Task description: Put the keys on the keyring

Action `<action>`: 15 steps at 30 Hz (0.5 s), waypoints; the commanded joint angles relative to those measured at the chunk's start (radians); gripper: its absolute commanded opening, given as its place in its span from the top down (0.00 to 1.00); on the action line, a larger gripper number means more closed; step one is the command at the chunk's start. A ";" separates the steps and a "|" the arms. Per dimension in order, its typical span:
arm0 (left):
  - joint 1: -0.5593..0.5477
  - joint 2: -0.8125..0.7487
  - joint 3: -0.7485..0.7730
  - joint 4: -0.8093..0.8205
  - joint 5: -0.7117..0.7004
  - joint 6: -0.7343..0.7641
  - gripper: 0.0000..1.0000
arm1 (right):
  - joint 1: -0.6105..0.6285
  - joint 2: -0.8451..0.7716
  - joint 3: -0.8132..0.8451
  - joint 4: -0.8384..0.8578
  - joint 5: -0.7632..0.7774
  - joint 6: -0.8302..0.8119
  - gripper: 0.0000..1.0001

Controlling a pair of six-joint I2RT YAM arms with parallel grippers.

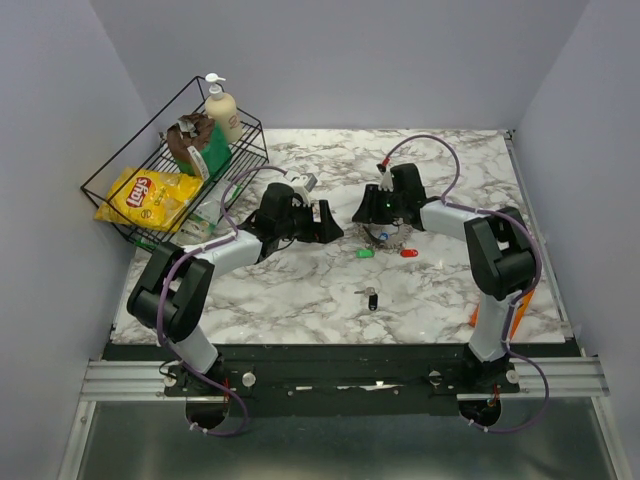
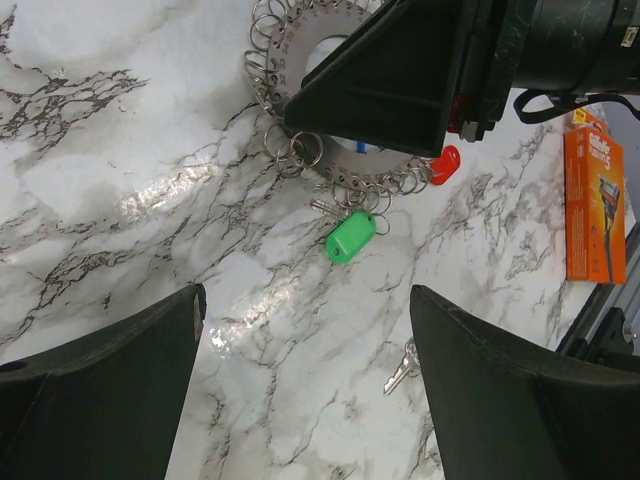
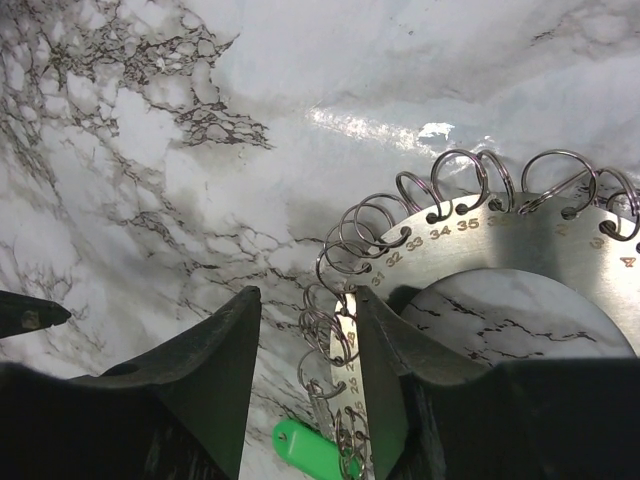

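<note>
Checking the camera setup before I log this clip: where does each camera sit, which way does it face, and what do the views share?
Top external: above and behind the arms, looking down on the table; the left arm and right arm show.
Left wrist: on the left arm, looking down across the table at the keyring; the left fingers, wide open, frame the bottom.
Right wrist: close above the keyring, looking down; the right fingers straddle its rim.
Shared: all three show the keyring and the green key.
</note>
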 commanded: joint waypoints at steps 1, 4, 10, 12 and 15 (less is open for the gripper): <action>-0.002 -0.030 0.008 -0.022 -0.014 0.028 0.08 | 0.008 0.036 0.033 -0.039 -0.001 0.020 0.50; -0.001 -0.033 0.008 -0.027 -0.017 0.029 0.08 | 0.008 0.039 0.032 -0.040 0.008 0.021 0.49; -0.001 -0.028 0.022 -0.051 -0.025 0.046 0.08 | 0.008 0.048 0.027 -0.069 0.011 0.012 0.49; -0.001 -0.027 0.030 -0.071 -0.040 0.051 0.08 | 0.008 0.053 0.027 -0.071 0.004 0.014 0.49; -0.001 -0.025 0.039 -0.092 -0.057 0.060 0.08 | 0.008 0.059 0.030 -0.077 -0.012 0.014 0.52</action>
